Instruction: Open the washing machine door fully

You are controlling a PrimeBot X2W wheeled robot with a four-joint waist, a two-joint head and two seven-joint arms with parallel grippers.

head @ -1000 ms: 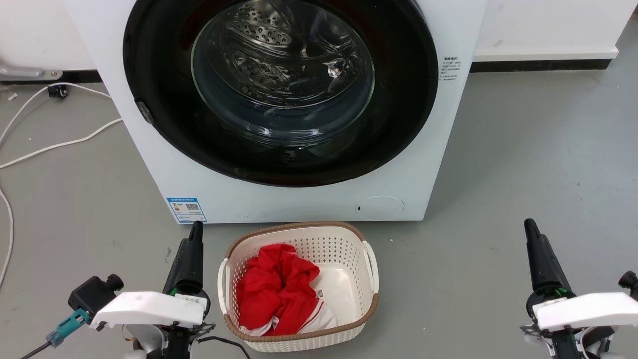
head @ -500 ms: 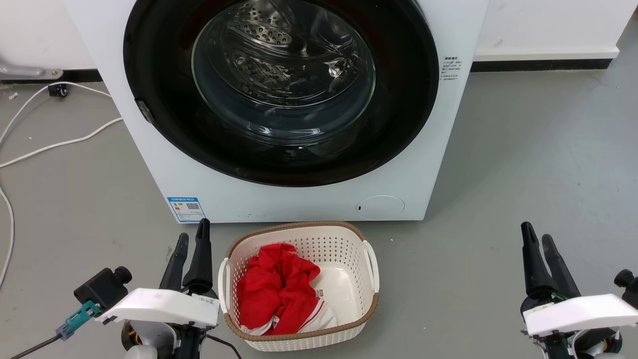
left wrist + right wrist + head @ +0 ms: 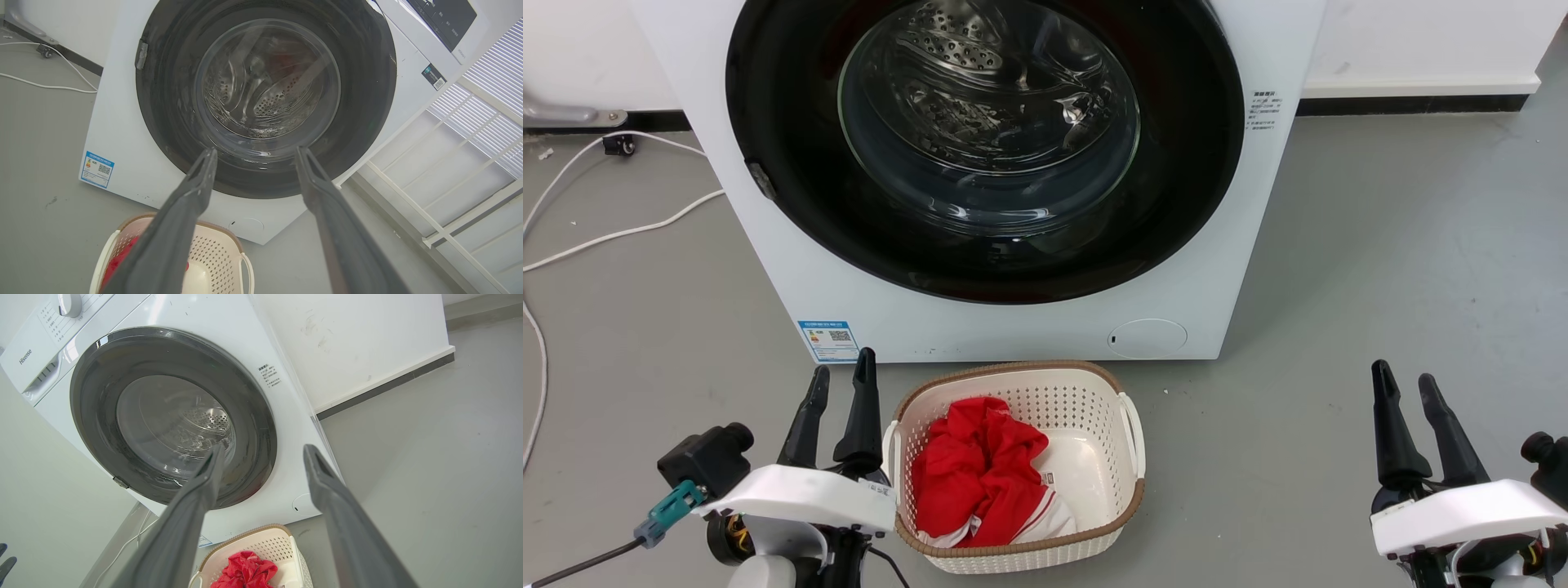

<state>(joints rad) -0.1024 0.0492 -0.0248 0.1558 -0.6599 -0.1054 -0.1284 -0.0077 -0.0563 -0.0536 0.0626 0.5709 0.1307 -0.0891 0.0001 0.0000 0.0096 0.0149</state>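
The washing machine [image 3: 980, 331] occupied the upper centre of the head view, with its white front facing us. The door [image 3: 1184, 204] sat shut and flush in that front, a glossy black ring around a bulging glass bowl.

We judged the door rigid, fairly heavy and hinged, so it should swing on a fixed arc rather than pull straight out. Its gloss face and glass looked slippery and offered no grip. The only evident purchase was the small grey tab [image 3: 760, 180] at the ring's left edge, which we took for the catch. We presumed the hinge was on the right, though we could not see it.

A basket [image 3: 1013, 369] holding red cloth [image 3: 976, 465] stood on the floor at lower centre, just below the machine.

The left gripper [image 3: 843, 363] sat at lower left, just beside the basket. Its fingers were moderately parted, empty, and pointing up the frame. The right gripper [image 3: 1402, 373] sat at lower right in the same pose, equally parted and empty, well apart from the machine.
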